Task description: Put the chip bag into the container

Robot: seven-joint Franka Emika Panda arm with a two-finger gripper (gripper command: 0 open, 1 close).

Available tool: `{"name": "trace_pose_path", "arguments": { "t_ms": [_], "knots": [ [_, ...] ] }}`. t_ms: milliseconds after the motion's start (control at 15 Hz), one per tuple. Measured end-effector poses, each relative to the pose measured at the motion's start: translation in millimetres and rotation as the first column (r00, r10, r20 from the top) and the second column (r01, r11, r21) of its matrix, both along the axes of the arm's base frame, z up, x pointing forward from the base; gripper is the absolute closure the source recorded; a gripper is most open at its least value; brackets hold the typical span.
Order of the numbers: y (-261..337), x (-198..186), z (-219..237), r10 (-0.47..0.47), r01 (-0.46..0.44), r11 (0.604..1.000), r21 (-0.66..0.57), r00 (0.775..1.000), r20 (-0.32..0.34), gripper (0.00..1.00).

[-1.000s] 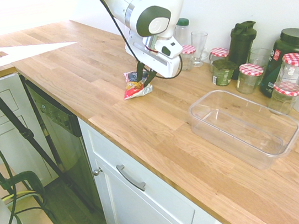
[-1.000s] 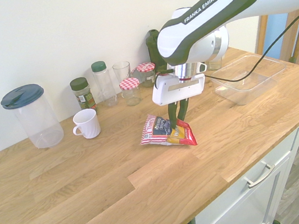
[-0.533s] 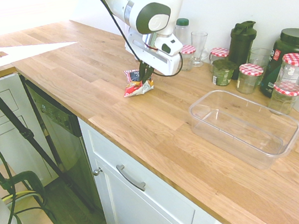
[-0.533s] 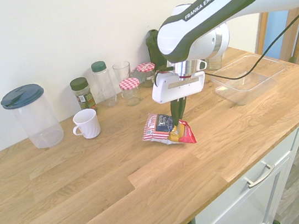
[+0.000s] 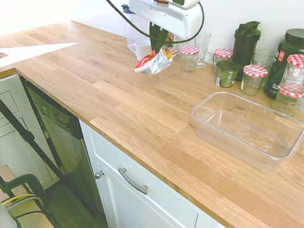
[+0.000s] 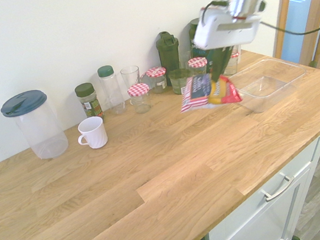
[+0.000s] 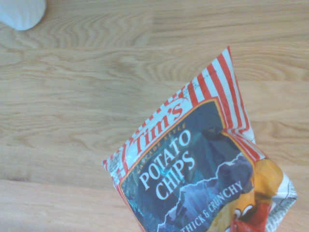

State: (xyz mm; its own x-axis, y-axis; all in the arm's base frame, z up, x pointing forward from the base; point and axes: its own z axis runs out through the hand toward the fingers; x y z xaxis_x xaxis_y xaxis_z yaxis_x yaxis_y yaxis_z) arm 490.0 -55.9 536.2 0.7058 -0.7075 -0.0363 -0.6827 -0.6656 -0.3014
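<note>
Bright, even daylight is filling both exterior views. Glare is washing out the far countertop [image 5: 24,13] at upper left in the first exterior view. Wide-angle distortion is bending the counter edges. In the wrist view the chip bag [image 7: 203,169] print is reading sharp, the wood slightly soft.

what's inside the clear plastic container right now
Nothing shows inside the container: through its clear walls only the wooden countertop is seen. The chip bag hangs from the gripper above the counter, outside the tub. In the second exterior view the bag covers its near corner.
</note>
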Motion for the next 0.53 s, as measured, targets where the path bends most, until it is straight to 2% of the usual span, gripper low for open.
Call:
{"name": "trace_pose_path", "arguments": {
  "t_ms": [267, 400, 533],
  "knots": [
    [-125, -53, -8, -0.075, 0.075, 0.997, 0.037, 0.997, 0.017, 1.0],
    [-163, -57, -26, -0.093, 0.093, 0.994, 0.054, 0.996, 0.005, 1.0],
    [-190, -45, -40, -0.107, 0.107, 0.993, 0.057, 0.994, -0.014, 1.0]
  ]
}}
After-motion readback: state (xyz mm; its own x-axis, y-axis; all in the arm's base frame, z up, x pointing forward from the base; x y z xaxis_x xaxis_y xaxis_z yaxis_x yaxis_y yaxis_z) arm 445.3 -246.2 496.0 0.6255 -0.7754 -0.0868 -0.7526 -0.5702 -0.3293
